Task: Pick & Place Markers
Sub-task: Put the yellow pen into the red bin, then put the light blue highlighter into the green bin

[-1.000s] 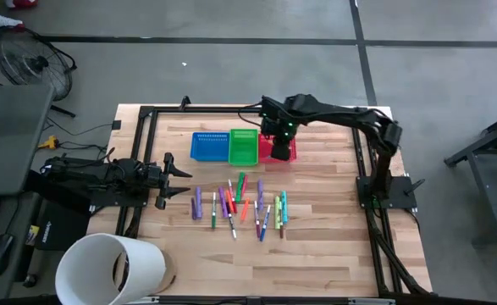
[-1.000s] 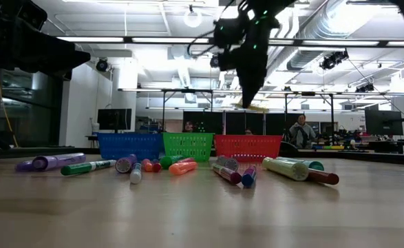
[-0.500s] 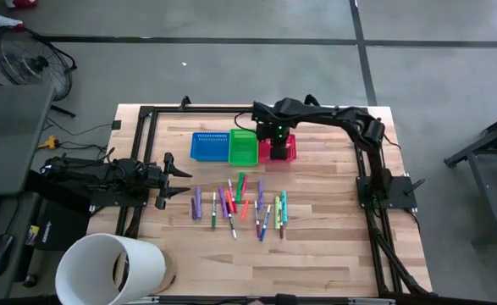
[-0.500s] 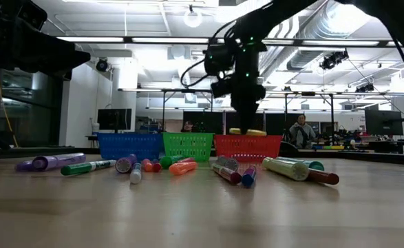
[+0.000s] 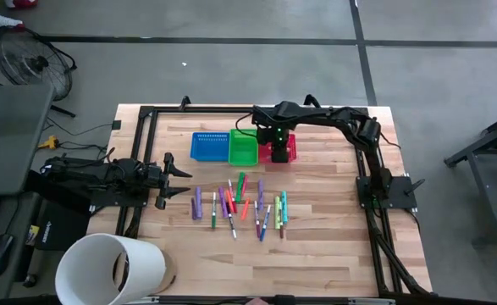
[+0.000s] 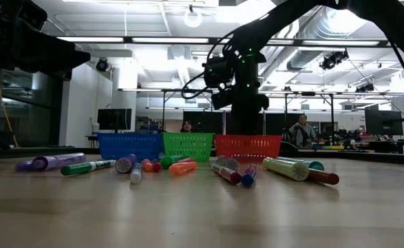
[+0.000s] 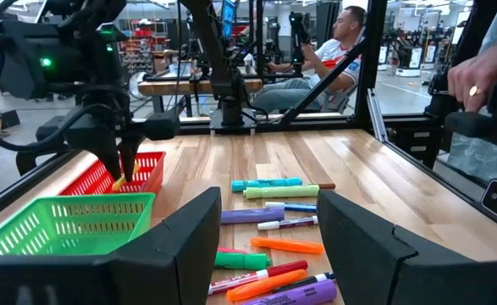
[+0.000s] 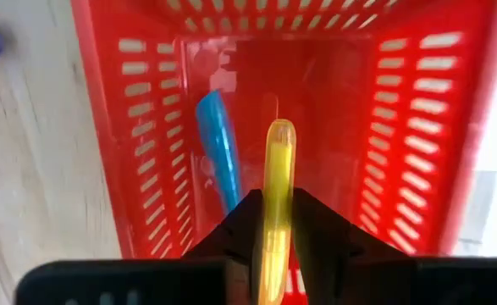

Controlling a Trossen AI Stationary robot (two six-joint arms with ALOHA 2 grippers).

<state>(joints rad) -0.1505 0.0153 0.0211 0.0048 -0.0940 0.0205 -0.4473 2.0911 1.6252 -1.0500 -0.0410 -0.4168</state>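
Currently the right hand (image 8: 278,233) is lowering a yellow marker (image 8: 278,169) into the red basket (image 5: 287,152) near the table's far edge, fingers barely parted around it. Judged next: full release, then withdrawal.

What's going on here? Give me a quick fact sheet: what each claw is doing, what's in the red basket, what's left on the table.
right claw: down in the red basket, yellow marker between its fingers
red basket contents: a blue marker too
left claw: open, waiting at the table's left side
table: loose markers in front of the baskets
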